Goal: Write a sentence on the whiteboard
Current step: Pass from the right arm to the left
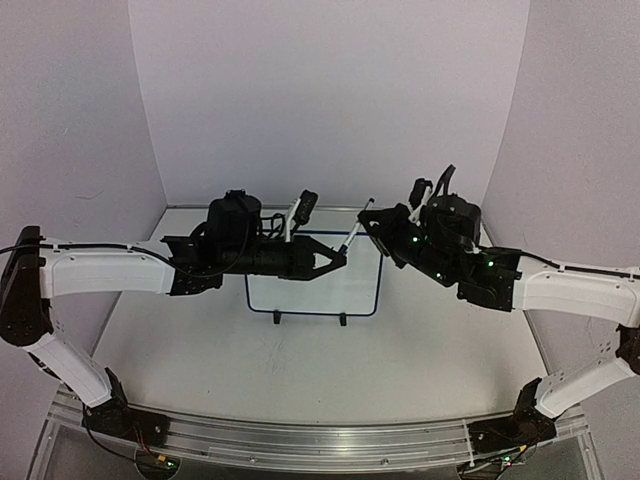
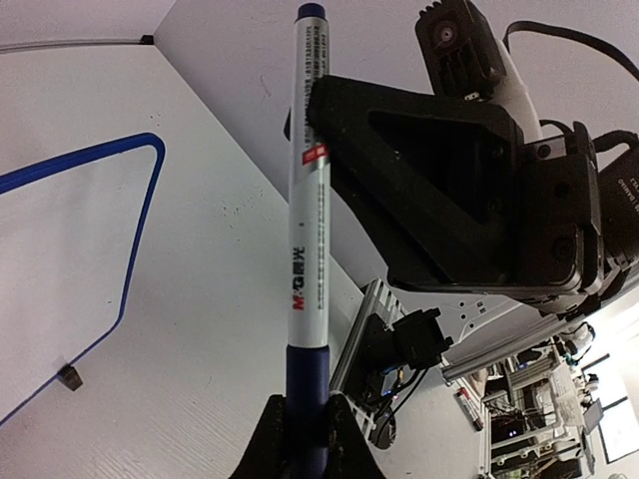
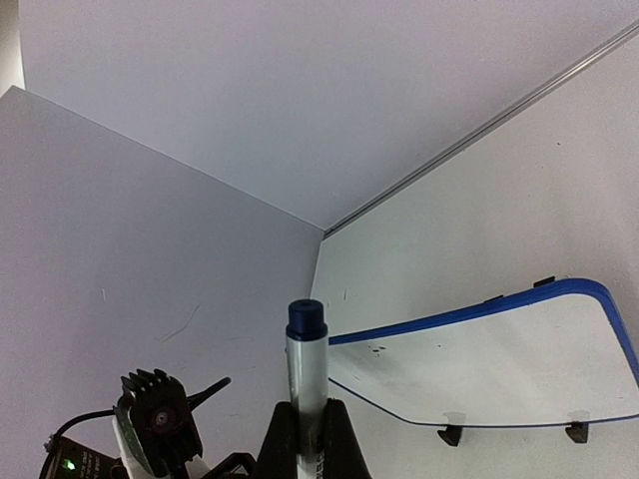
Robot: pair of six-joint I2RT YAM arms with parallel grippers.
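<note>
The whiteboard (image 1: 262, 292) stands upright mid-table on black clip feet, its white face (image 3: 499, 359) edged by a thin blue rim (image 2: 120, 150). No sentence shows on it, only a few dark specks (image 3: 374, 349). A slim white marker pen (image 1: 358, 228) with a dark-blue cap hangs in the air between both arms. My left gripper (image 1: 342, 258) (image 2: 305, 439) is shut on the blue cap (image 2: 306, 384). My right gripper (image 1: 366, 222) (image 3: 308, 429) is shut on the pen's white barrel (image 3: 307, 374), whose blue butt end (image 3: 307, 317) sticks out past it. Its black fingers (image 2: 419, 170) fill the left wrist view.
White walls enclose the table on three sides, with the back corner (image 3: 324, 232) close behind the whiteboard. An aluminium rail (image 1: 300, 435) carrying both arm bases runs along the near edge. The left wrist camera housing (image 3: 155, 419) sits near the pen.
</note>
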